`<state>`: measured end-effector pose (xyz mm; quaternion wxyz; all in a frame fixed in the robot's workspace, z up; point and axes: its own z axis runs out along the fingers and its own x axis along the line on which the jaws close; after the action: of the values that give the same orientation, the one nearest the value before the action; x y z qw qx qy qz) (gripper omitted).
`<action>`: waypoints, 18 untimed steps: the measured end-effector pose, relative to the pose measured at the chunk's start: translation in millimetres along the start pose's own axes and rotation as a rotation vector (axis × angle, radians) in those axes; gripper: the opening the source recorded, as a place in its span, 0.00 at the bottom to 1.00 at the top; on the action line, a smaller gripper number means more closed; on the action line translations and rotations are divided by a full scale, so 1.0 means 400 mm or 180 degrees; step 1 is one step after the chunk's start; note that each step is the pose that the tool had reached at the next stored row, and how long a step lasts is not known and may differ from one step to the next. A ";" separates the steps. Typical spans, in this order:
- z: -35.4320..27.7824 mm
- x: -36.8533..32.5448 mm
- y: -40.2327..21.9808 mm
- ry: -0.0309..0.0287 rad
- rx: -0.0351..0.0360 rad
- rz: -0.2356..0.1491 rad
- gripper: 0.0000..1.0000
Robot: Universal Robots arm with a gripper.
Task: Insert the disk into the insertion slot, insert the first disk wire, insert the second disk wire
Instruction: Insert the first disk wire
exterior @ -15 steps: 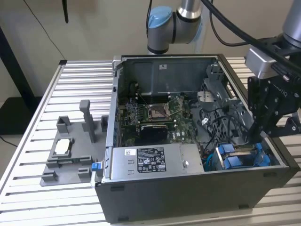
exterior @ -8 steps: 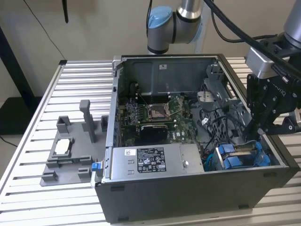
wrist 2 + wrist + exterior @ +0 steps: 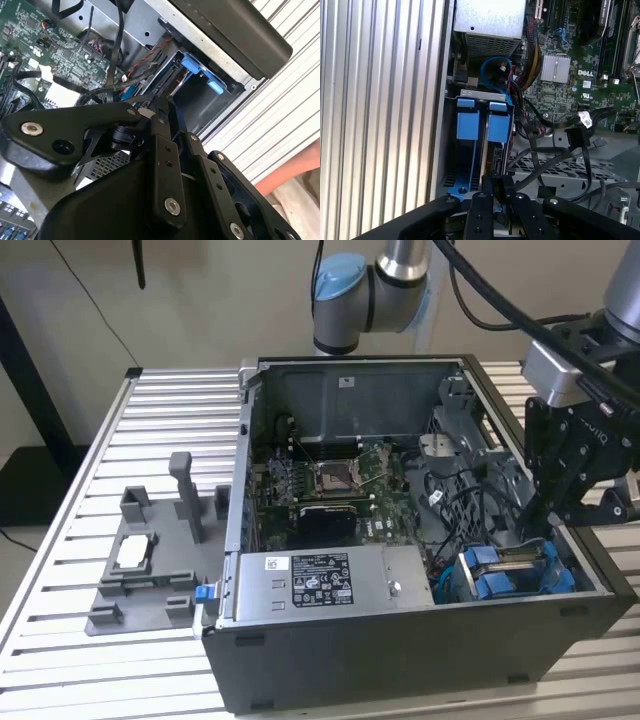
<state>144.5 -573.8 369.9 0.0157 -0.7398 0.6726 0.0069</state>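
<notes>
Claw grip: can't tell | disk: blue bracket, 2 blue end tabs, seated in insertion slot

Slatted metal table against a bare, pale wall

The table has a top of ribbed silver aluminium slats laid side by side. Soft, even light puts a dull sheen along their ridges, and the same slats appear bright and striped in both wrist views. Behind the table stands a plain cream wall with a short black strip hanging against it above the table's far edge. Beside the table, on the exterior view's left, a slanted black post rises from a dark base. Below the table's edge on that side lies a pale floor, crossed by a thin dark cord.
</notes>
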 end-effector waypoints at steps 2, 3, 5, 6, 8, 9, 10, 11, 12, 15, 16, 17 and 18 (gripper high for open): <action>0.002 0.000 0.000 -0.0011 0.0002 0.0014 0.19; 0.004 0.000 0.000 -0.0021 0.0003 0.0026 0.19; 0.010 0.000 0.000 -0.0040 0.0006 0.0060 0.19; 0.012 0.000 0.000 -0.0047 0.0007 0.0083 0.19; 0.017 0.000 -0.002 -0.0062 0.0010 0.0128 0.19; 0.020 0.001 -0.004 -0.0070 0.0012 0.0146 0.19; 0.023 0.001 -0.007 -0.0078 0.0013 0.0158 0.19; 0.026 0.001 -0.010 -0.0087 0.0014 0.0167 0.19; 0.028 0.002 -0.011 -0.0100 0.0015 0.0173 0.19; 0.035 0.002 -0.012 -0.0141 0.0022 0.0208 0.19; 0.037 0.002 -0.012 -0.0142 0.0025 0.0224 0.19; 0.040 0.002 -0.012 -0.0142 0.0029 0.0236 0.19; 0.042 0.002 -0.012 -0.0143 0.0032 0.0245 0.19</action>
<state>149.5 -573.7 353.1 0.0342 -0.7129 0.7001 0.0207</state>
